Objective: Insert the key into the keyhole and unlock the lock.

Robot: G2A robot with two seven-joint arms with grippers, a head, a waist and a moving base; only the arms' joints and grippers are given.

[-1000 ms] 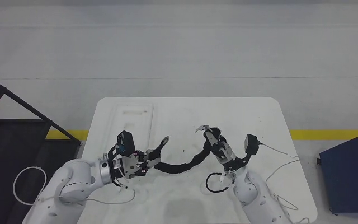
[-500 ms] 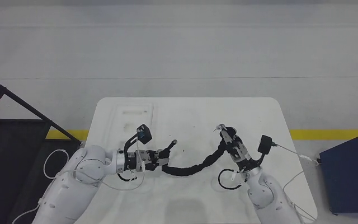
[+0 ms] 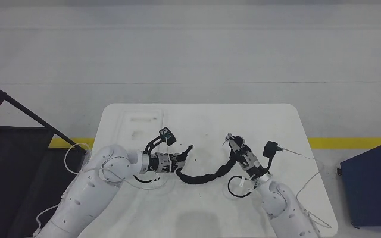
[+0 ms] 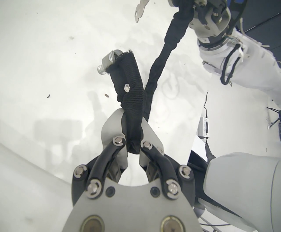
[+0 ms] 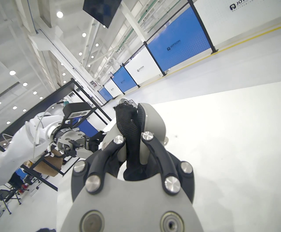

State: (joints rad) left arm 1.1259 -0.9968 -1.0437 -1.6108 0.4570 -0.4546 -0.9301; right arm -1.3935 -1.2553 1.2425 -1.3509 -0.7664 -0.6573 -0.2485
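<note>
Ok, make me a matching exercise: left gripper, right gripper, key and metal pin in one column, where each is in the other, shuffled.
1 left gripper
2 right gripper
3 key
4 metal pin

A bare, at the cable tip beyond the left gripper
B shut on the cable end by the key
C shut on the cable end with the pin
D close beside the right gripper

Pairs: 1-C, 2-B, 3-D, 4-A
</note>
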